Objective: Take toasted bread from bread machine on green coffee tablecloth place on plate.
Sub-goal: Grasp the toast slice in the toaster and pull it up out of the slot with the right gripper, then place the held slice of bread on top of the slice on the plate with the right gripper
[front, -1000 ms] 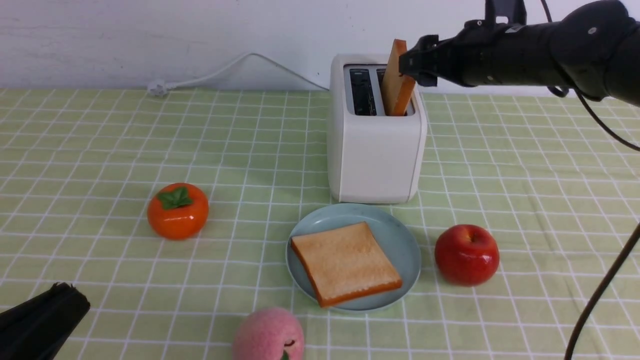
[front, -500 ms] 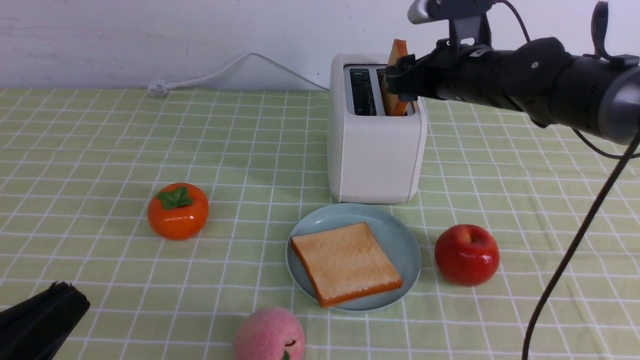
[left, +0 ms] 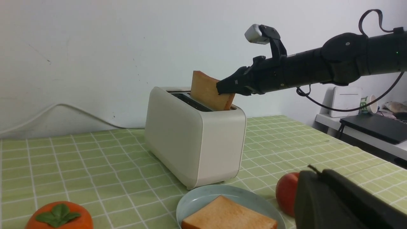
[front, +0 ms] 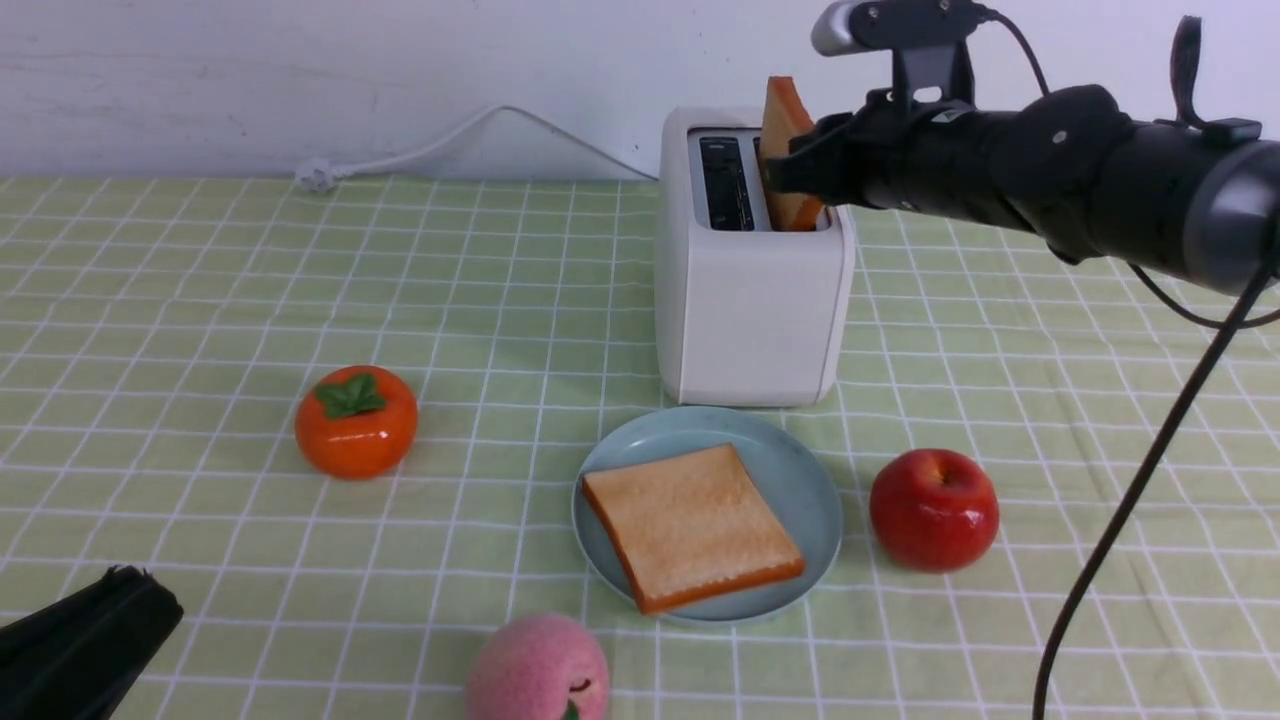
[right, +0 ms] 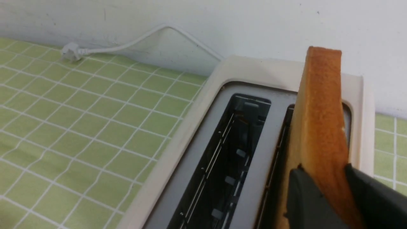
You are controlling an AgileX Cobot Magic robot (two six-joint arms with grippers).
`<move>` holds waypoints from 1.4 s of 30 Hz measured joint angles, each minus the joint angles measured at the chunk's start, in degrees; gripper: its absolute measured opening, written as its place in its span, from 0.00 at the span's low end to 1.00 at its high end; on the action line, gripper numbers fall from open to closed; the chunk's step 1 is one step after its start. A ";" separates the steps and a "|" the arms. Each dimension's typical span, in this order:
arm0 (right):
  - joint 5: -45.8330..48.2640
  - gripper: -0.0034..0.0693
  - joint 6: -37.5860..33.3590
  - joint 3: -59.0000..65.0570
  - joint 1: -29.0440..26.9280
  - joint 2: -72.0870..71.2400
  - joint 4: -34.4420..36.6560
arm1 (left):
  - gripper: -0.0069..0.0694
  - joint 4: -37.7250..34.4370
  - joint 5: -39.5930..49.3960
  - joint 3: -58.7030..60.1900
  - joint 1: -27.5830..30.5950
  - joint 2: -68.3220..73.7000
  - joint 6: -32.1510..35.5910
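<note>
The right gripper (front: 790,170) is reaching in from the right above the bread machine (front: 750,300) and is pinching the standing toast slice (front: 782,110), its dark fingers (right: 305,197) pressing on the two broad faces near the upper edge. The slice is standing on edge in the right-hand slot, about half out, its long axis running upward and its top tipping slightly toward the empty left slot. Just in front of the machine, the flat toast slice (front: 690,525) is lying on the plate (front: 800,470). The left gripper (front: 90,635) is resting closed and empty, low at the near left. The green coffee tablecloth (front: 200,280) is carrying a red apple (front: 933,510), a persimmon (front: 355,420) and a pink peach (front: 537,670), with a white wall (front: 300,70) rising behind.
</note>
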 joint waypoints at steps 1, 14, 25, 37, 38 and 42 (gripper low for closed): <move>0.00 0.22 0.00 0.00 0.00 0.00 0.00 | 0.07 0.00 0.18 0.00 0.00 0.00 0.00; 2.66 0.22 0.00 0.07 0.00 -8.17 0.50 | 0.08 0.00 0.17 0.00 0.00 0.00 0.00; 27.13 0.21 5.62 0.07 0.00 -26.87 -0.02 | 0.08 0.00 0.17 0.07 0.00 0.00 0.00; 51.95 0.21 22.41 10.06 0.28 -30.15 -3.47 | 0.08 -2.50 0.07 11.23 0.00 0.00 -5.16; 50.92 0.21 22.32 12.44 0.33 -30.15 -2.24 | 0.08 -2.50 -0.34 11.79 0.00 0.00 -5.16; 43.47 0.21 20.02 21.27 0.46 -29.78 4.12 | 0.08 -2.75 -2.02 12.23 0.00 0.00 -5.16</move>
